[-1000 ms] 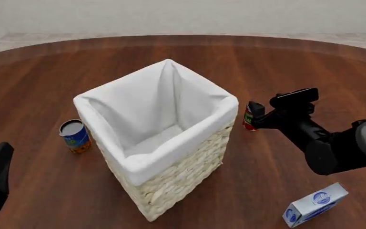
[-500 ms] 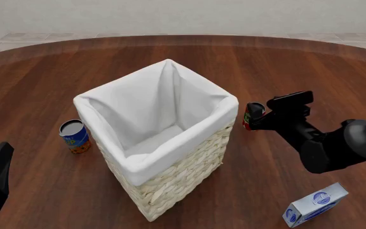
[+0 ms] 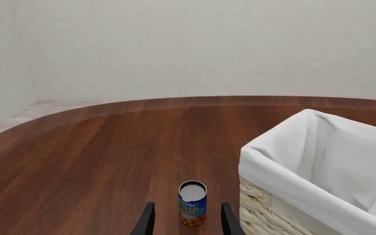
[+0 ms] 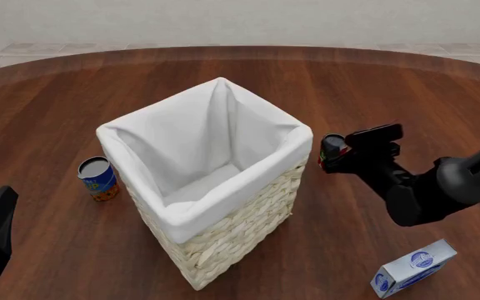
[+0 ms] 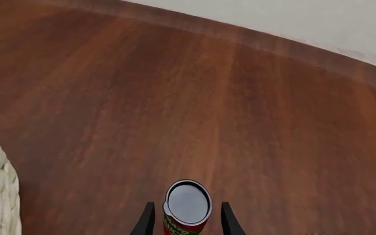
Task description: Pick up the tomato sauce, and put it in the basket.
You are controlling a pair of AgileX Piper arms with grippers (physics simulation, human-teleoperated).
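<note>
Right fingers [image 5: 182,221]: the two dark fingers are set either side of the small red cylindrical tomato sauce can with a green label band and grey metal top [image 5: 187,205]; contact with its sides cannot be told.
Tomato sauce can: seen upright in the front view [image 4: 327,154], just beside the right wall of the basket, at the tip of the black right arm [image 4: 415,187].
Left fingers [image 3: 184,223]: spread apart and empty, with the blue-and-orange can [image 3: 193,203] framed between them but farther off.
Basket: a tall square pale woven wicker basket with a white cloth liner [image 4: 223,231] is stood mid-worktop.
Worktop: dark brown wood [image 4: 374,81].
Other: a white-and-blue carton [image 4: 412,267] is lying near the front right.
</note>
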